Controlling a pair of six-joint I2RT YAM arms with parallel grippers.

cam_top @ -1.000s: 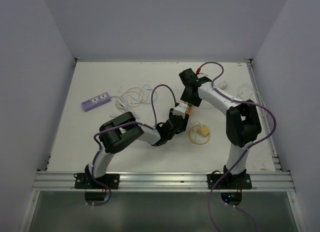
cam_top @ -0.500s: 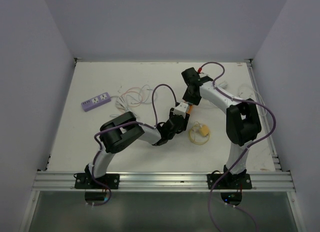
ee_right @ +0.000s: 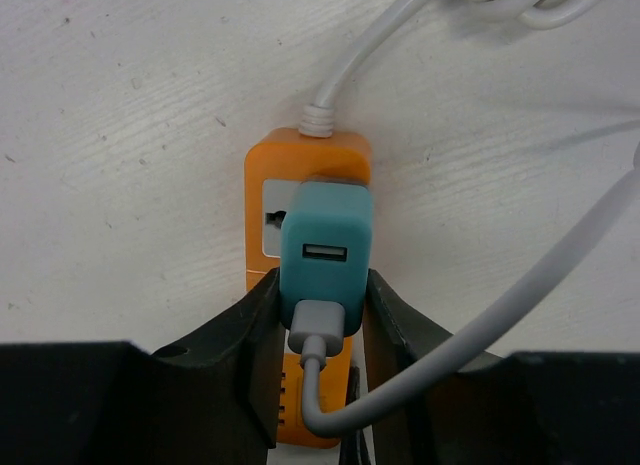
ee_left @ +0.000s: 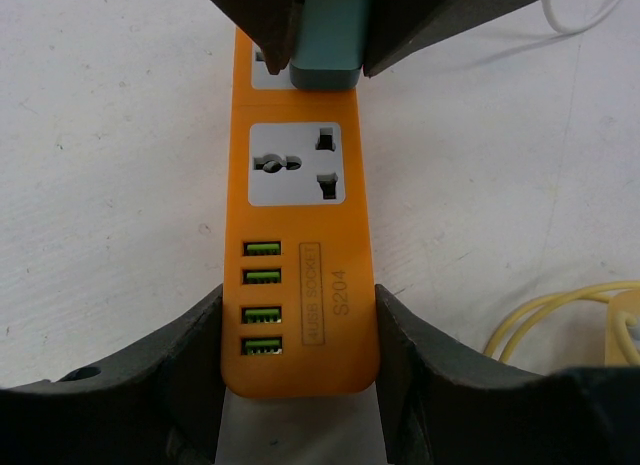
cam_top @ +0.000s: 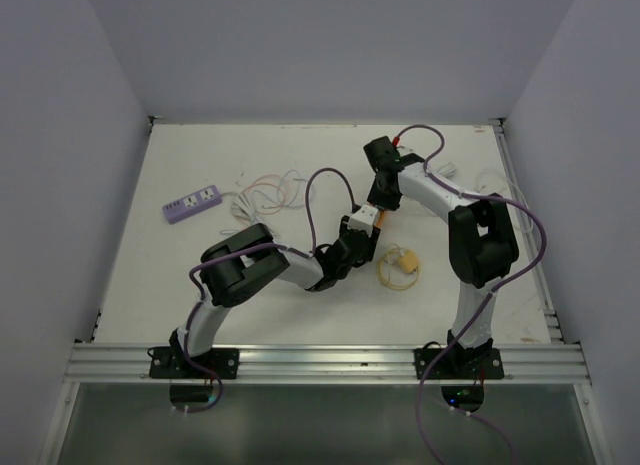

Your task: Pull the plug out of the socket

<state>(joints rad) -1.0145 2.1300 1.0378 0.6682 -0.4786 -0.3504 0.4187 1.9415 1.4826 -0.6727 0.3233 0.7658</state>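
An orange power strip (ee_left: 300,215) with USB ports lies on the white table; it also shows in the top view (cam_top: 367,219) and the right wrist view (ee_right: 305,165). A teal plug (ee_right: 325,270) with a grey cable sits in its far socket, also seen in the left wrist view (ee_left: 325,40). My left gripper (ee_left: 300,370) is shut on the strip's near end, a finger against each side. My right gripper (ee_right: 320,325) is shut on the teal plug from both sides. In the top view the left gripper (cam_top: 358,235) and right gripper (cam_top: 377,207) meet at the strip.
A purple power strip (cam_top: 192,202) lies at the left with white and pink cables (cam_top: 268,190) beside it. A yellow cable coil (cam_top: 399,266) lies just right of the grippers. A white cable (ee_right: 500,5) loops near the strip's far end.
The right arm has shifted slightly and its wrist has settled closer over the plug. The left arm and orange strip have hardly moved.
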